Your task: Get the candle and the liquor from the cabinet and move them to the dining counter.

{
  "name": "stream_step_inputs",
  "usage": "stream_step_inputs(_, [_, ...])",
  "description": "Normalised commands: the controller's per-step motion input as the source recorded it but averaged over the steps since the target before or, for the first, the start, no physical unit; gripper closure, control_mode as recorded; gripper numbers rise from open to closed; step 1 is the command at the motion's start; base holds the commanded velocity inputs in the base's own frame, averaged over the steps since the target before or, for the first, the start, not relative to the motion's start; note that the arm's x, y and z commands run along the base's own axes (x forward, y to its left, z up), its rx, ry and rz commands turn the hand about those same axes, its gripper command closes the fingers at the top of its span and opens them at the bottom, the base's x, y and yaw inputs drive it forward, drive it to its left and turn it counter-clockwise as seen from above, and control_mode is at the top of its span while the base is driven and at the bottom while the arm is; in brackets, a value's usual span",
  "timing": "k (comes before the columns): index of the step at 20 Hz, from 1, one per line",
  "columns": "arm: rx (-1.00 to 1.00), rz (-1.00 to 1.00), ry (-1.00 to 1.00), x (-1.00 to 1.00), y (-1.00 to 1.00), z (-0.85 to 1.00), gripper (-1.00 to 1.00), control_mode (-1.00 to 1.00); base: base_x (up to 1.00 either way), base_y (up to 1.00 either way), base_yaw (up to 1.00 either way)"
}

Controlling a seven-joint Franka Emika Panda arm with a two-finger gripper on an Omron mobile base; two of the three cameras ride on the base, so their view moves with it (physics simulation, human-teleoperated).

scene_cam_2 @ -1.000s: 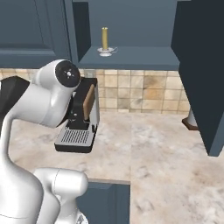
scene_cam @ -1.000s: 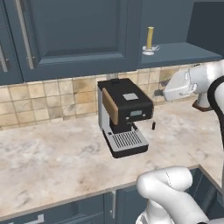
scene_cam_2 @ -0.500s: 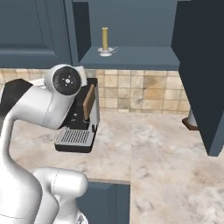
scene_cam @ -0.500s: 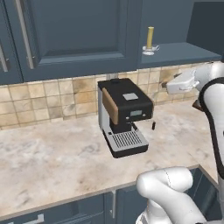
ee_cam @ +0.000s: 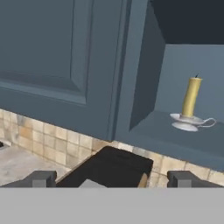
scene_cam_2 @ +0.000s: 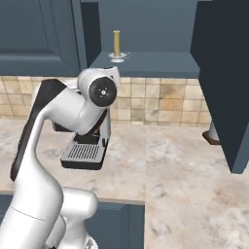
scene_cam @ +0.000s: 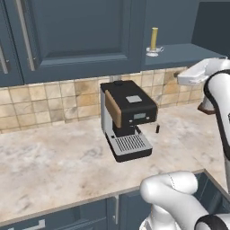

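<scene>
The candle [scene_cam: 153, 39], a slim yellow stick in a silvery saucer holder [ee_cam: 188, 123], stands upright on the bottom shelf of the open dark blue cabinet [scene_cam_2: 146, 63]. It also appears in the right base view [scene_cam_2: 116, 44] and at the right of the hand view [ee_cam: 191, 97]. My gripper [ee_cam: 113, 179] is open and empty, below and left of the candle, well short of it, above the coffee machine [ee_cam: 109, 168]. My white arm [scene_cam: 215, 90] reaches in from the right. The liquor and the dining counter are out of view.
A black coffee machine [scene_cam: 128, 119] stands on the marbled counter [scene_cam: 54, 166] against the tiled wall. The swung-out cabinet door [scene_cam_2: 223, 73] juts forward on the right. A closed cabinet door [ee_cam: 52, 57] is left of the opening. A brown-based stand [scene_cam_2: 212, 136] sits under the open door.
My hand has swung rightward and slightly up along the wall, away from the coffee machine. The candle has not moved and the jaws stay open.
</scene>
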Motion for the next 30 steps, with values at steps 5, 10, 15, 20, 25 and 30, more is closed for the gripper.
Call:
stream_step_inputs(5, [0.0, 0.01, -0.15, 0.64, -0.42, 0.23, -1.0, -1.0, 0.0, 0.0, 0.0])
stream_step_inputs(10, [0.0, 0.0, -0.08, 0.71, -0.16, 0.22, -1.0, -1.0, 0.0, 0.0, 0.0])
stream_step_inputs(15, [0.0, 0.0, -0.05, 0.73, -0.03, 0.1, -1.0, -1.0, 0.0, 0.0, 0.0])
stream_step_inputs(20, [0.0, 0.0, -0.06, 0.7, -0.1, 0.01, -1.0, -1.0, 0.0, 0.0, 0.0])
stream_step_inputs(25, [0.0, 0.0, -0.04, 0.62, -0.2, 0.04, -1.0, -1.0, 0.0, 0.0, 0.0])
stream_step_inputs(30, [0.0, 0.0, 0.0, 0.58, -0.13, 0.06, -1.0, -1.0, 0.0, 0.0, 0.0])
